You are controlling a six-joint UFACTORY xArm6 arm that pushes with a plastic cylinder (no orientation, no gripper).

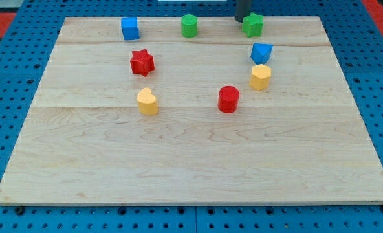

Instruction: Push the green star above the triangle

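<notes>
My tip [241, 20] touching green star [253, 24] at its left edge, holding nothing; blue triangle [261, 53] lies just below star.

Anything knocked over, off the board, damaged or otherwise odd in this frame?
Nothing stands out. All eight blocks sit flat on the wooden board, none stacked. The green star is near the top edge, above the blue triangle, with my tip at its left side.

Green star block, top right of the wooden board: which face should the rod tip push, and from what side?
Contact the green star block on its upper-left lobe, where my tip already sits. It lies slightly left of the blue triangle block, so a gentle rightward nudge, centred to avoid spinning it, probably suffices.
</notes>
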